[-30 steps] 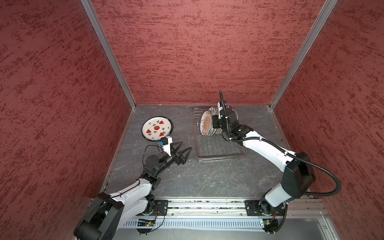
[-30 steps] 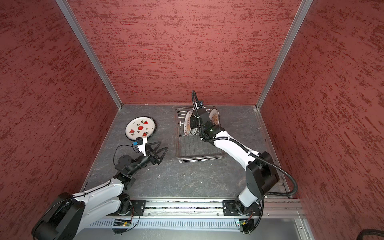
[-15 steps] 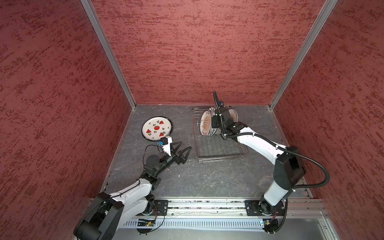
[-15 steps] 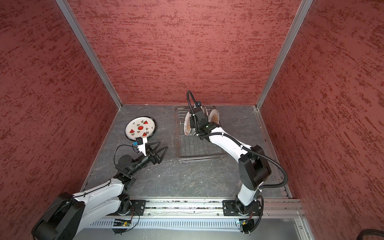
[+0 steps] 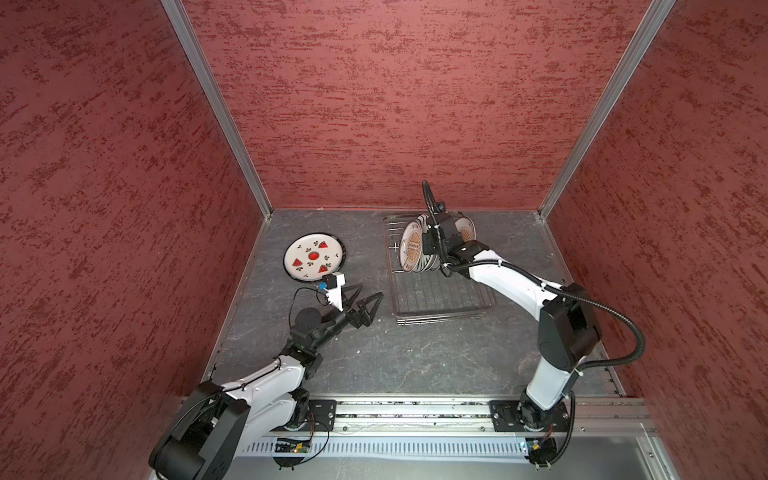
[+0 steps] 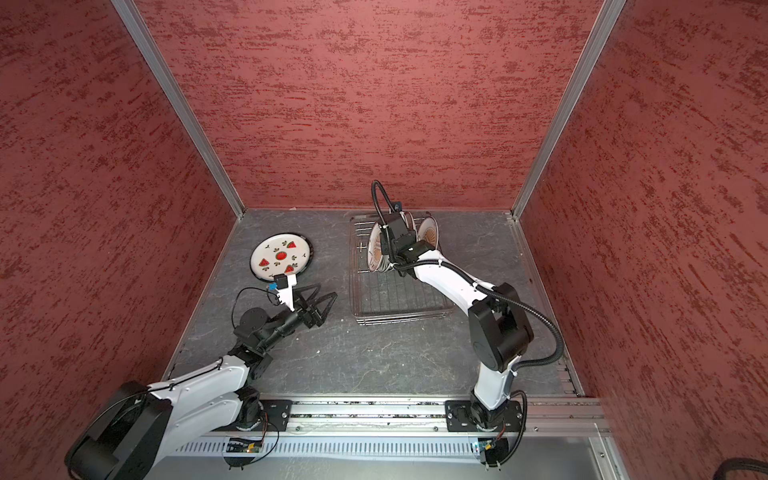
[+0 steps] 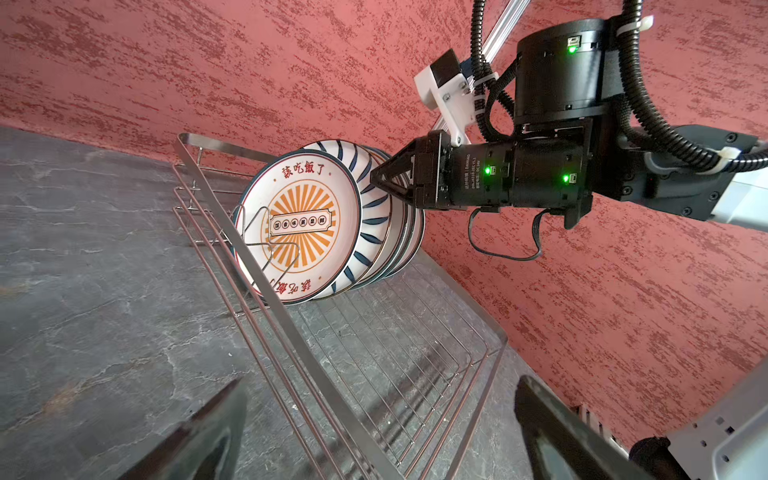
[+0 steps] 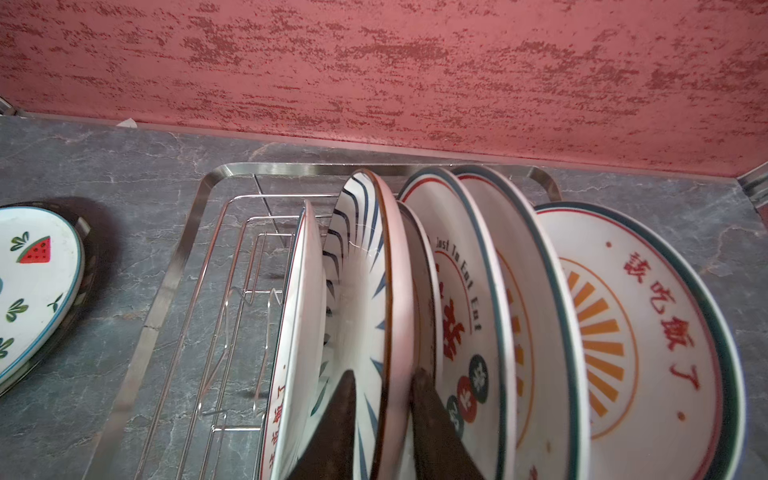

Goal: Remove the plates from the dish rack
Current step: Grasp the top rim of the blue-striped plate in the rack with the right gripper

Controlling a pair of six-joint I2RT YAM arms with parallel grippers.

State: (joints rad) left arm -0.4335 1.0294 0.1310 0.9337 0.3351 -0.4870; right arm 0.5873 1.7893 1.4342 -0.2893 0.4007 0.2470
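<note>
One watermelon plate [image 5: 313,257] lies flat on the counter [image 5: 415,365], left of the dish rack [image 8: 291,168] in both top views. The other plates [image 8: 457,291] stand on edge at the rack's far end. Your right end effector [image 8: 384,386] straddles the rim of the blue-striped plate [image 8: 361,270], one finger on each face, nearly closed; you cannot tell whether it pinches. Your left end effector [image 5: 371,290] hovers wide open and empty between the rack and the watermelon plate.
</note>
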